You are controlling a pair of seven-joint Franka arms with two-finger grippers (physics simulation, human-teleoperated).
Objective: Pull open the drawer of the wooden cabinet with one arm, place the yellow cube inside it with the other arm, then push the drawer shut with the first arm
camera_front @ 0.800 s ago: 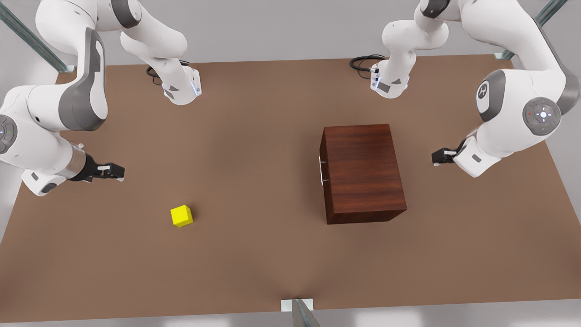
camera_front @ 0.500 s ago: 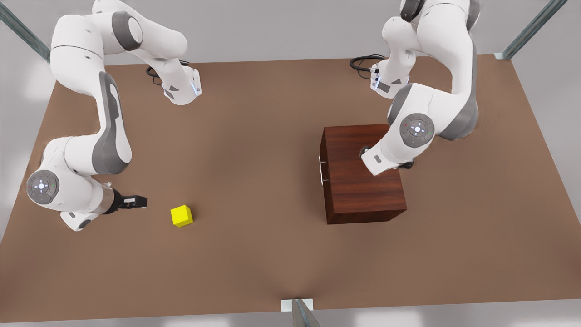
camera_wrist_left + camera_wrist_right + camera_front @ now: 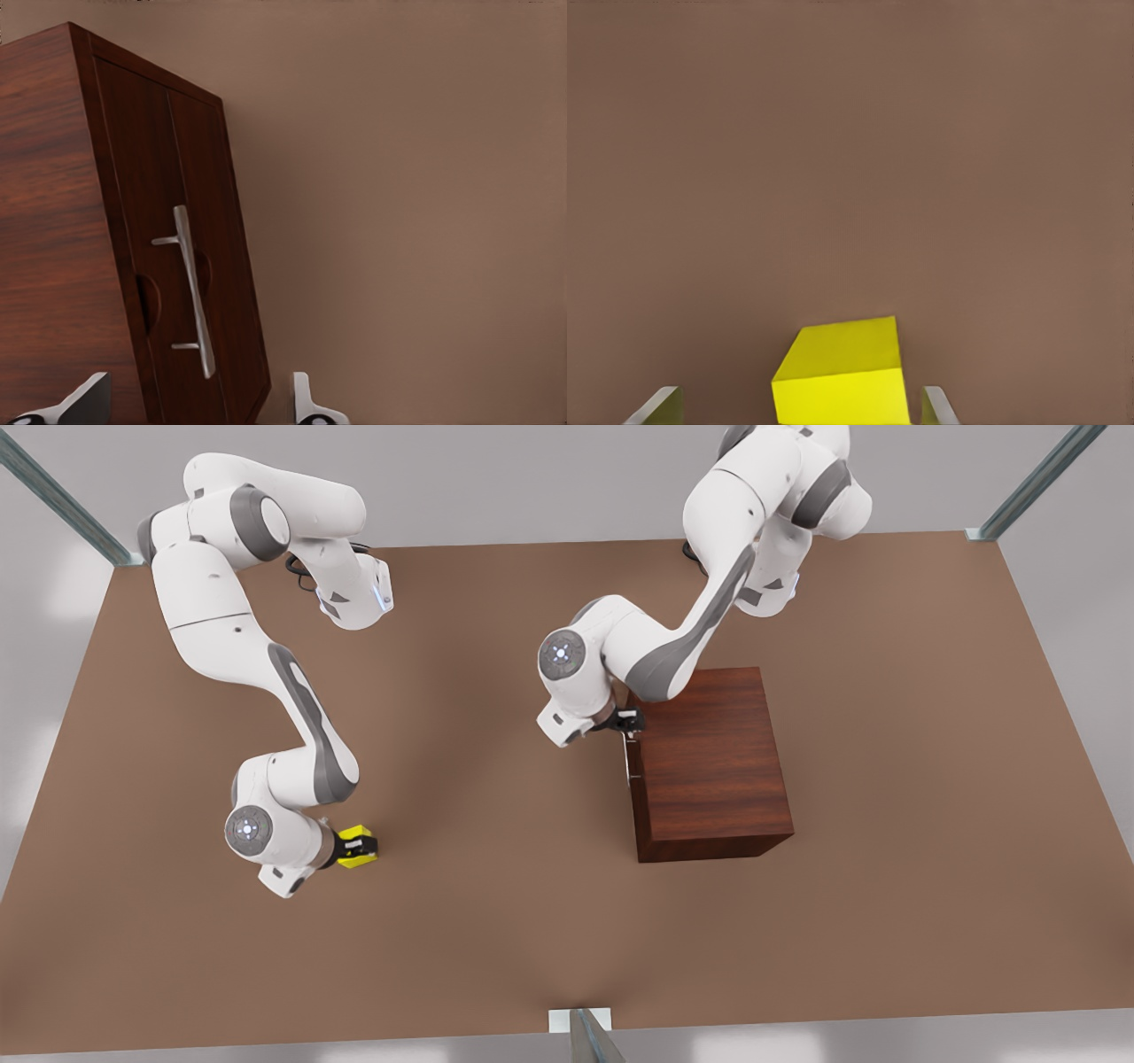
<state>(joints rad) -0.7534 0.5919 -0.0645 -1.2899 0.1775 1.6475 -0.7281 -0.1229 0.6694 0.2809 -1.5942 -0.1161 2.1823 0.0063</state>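
Wooden cabinet (image 3: 62, 221), silver handle (image 3: 192, 289) on its closed drawer (image 3: 226, 266), spread tool (image 3: 199, 409) fingertips below

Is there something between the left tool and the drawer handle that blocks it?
Nothing visible does. The left tool is open by the cabinet front, the handle bare ahead of its fingers. The right tool is open around the cube.
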